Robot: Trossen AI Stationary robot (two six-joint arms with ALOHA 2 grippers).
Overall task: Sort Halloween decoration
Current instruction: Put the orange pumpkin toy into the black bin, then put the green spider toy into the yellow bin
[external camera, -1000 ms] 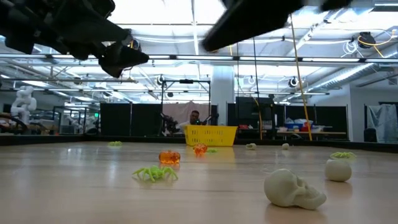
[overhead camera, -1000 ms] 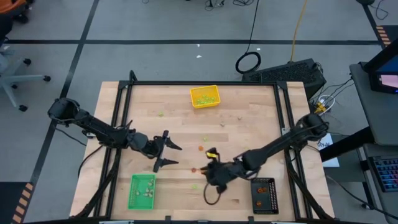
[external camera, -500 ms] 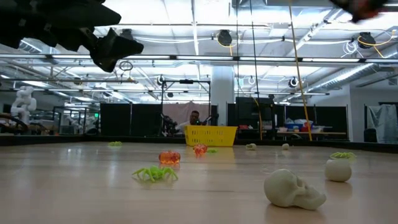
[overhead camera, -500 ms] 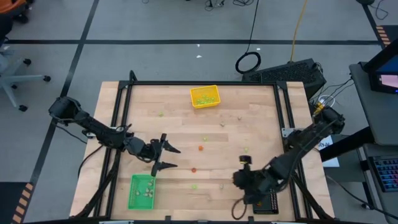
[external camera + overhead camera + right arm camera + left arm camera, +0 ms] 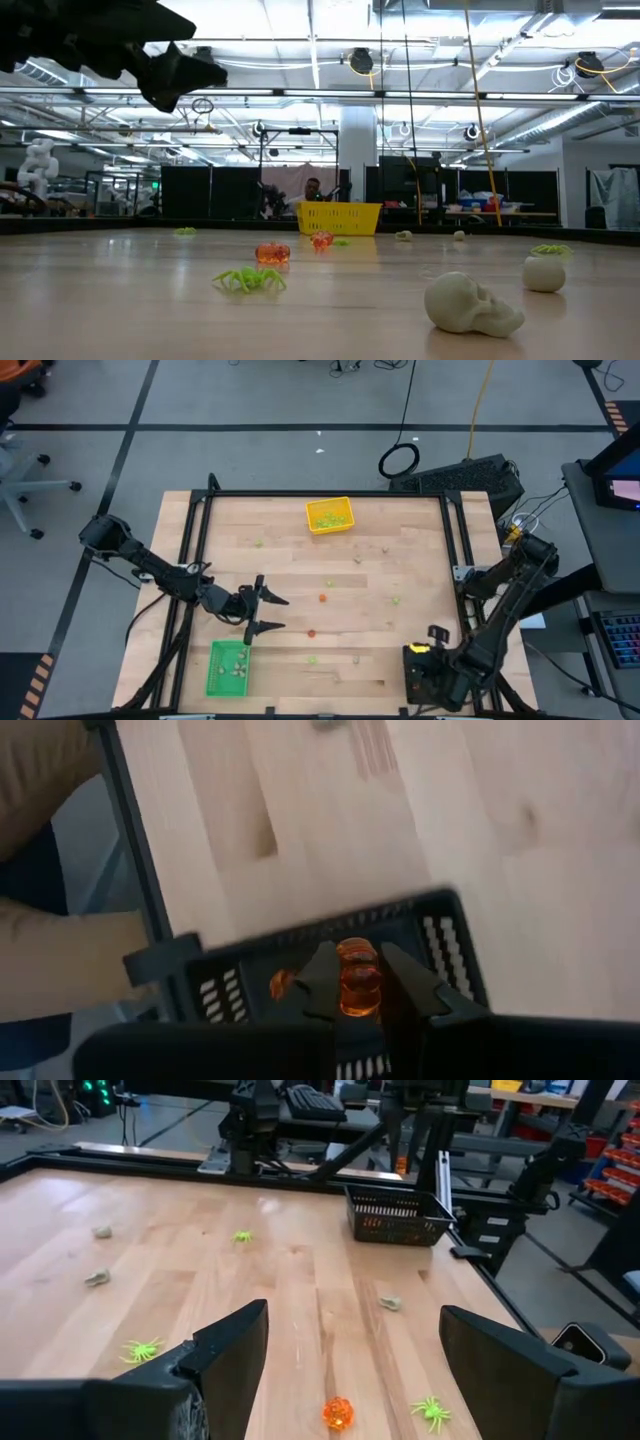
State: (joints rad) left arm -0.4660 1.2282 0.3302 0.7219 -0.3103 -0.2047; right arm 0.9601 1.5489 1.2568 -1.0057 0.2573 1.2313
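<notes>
Pinching an orange piece (image 5: 358, 982) between its nearly closed fingertips, the right gripper (image 5: 356, 982) hangs directly over the black tray (image 5: 445, 945) at the table's near right corner, so the relation that matters runs straight down: the tray's open interior lies beneath the held piece, and at least one more orange piece (image 5: 281, 985) already rests inside. In the high view the right gripper (image 5: 428, 678) covers most of the black tray (image 5: 411, 652), which suggests the drop needs only a release and no sideways correction. Farther out, the rest of the Halloween decoration lies scattered over the table (image 5: 420, 550): an orange piece (image 5: 322, 598) near the centre, another (image 5: 311, 633) toward the near edge, a light green spider (image 5: 248, 279) and a pale skull (image 5: 470, 304) close to the low camera. The left gripper (image 5: 262, 611) hovers with its fingers spread wide and empty near the left side, just beyond the green tray (image 5: 226, 666), and looks to be the nearer arm for those central pieces. The yellow tray (image 5: 329, 515) sits at the far edge, well apart from both arms.
</notes>
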